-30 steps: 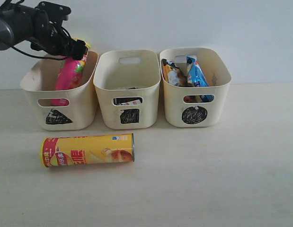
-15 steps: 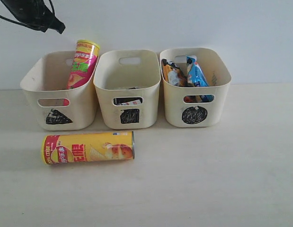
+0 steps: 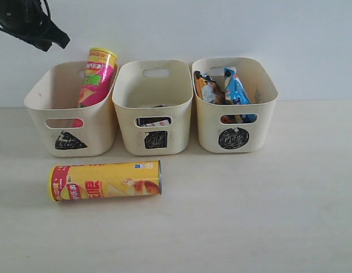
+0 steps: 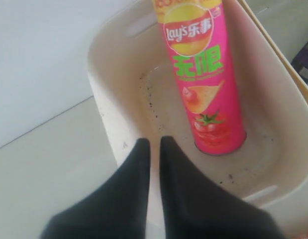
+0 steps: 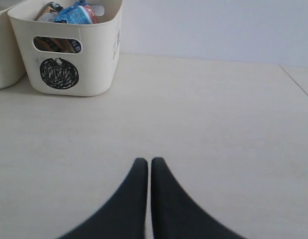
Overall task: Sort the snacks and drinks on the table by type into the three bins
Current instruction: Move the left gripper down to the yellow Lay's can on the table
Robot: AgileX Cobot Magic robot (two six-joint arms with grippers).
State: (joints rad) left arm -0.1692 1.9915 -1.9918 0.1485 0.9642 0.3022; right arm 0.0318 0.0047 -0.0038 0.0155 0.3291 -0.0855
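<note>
3 bins (image 3: 178,132) | 2 chip tubes: pink tube (image 4: 203,84) upright just ahead of left gripper (image 4: 154,142), yellow-red tube (image 3: 104,180) flat on counter (image 3: 249,216) | left gripper, right gripper (image 5: 145,162) pressed together, empty

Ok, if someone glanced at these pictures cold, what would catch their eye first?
The yellow-red chip tube lies on its side on the table in front of the triangle bin, the only item outside the bins. Behind it, the pink chip tube leans inside that bin, its top poking above the rim.
</note>
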